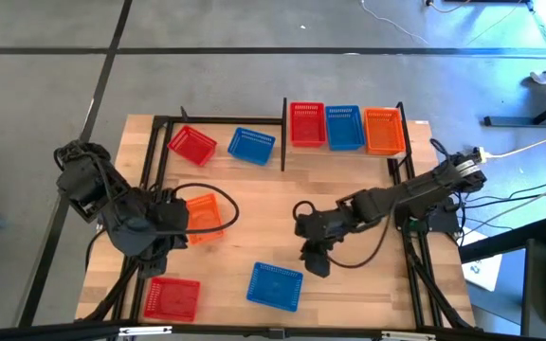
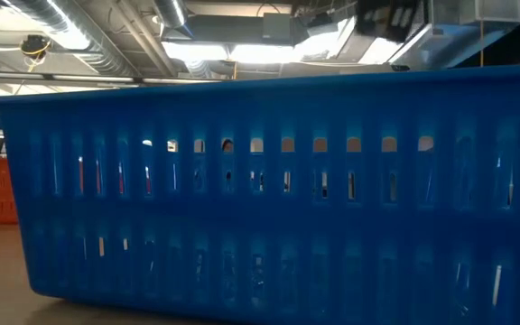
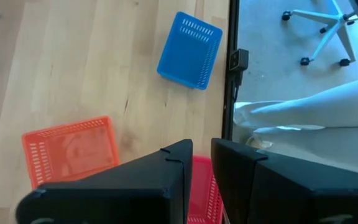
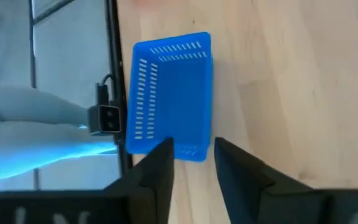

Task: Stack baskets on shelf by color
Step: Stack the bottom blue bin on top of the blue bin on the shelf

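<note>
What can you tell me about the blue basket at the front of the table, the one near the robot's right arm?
The blue basket is a small rectangular tub that looks like plastic, with slotted lattice walls and an open top. It sits upright and empty on the wooden table, slightly turned, near the front edge. Nothing rests in it. The right end effector hangs well above the table, off to the basket's back right, with fingers apart, not gripping it. In the low view its wall fills nearly the whole picture.

A blue basket [image 4: 171, 93] lies open side up on the wooden table [image 4: 291, 87], just beyond the right gripper [image 4: 193, 158], whose two dark fingers stand parted well above the table.
</note>
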Robot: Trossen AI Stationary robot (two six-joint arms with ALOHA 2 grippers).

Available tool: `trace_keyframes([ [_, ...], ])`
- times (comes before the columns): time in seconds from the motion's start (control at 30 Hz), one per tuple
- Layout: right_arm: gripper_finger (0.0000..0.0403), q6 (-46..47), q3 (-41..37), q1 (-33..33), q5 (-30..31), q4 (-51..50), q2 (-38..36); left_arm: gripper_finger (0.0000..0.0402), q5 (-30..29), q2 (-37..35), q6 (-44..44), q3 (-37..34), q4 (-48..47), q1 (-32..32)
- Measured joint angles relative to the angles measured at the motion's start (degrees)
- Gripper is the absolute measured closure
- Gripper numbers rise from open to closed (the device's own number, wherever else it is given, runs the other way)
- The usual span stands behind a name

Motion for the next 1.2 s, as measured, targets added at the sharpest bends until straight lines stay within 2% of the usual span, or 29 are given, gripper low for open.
trace_keyframes([
  [0.23,0.0282,-7.1,0.0,0.7,-0.8,5.4,7.2,0.0351,0.0,0.0,0.6,0.0,0.0,0.0],
  [0.5,0.0281,-5.8,0.0,0.7,1.7,7.2,12.8,0.0351,-0.1,0.0,0.6,0.0,0.0,0.0],
  [1.2,0.0282,-4.1,0.0,0.7,-0.2,10.4,20.6,0.0351,-0.1,0.0,0.7,0.0,0.0,0.0],
])
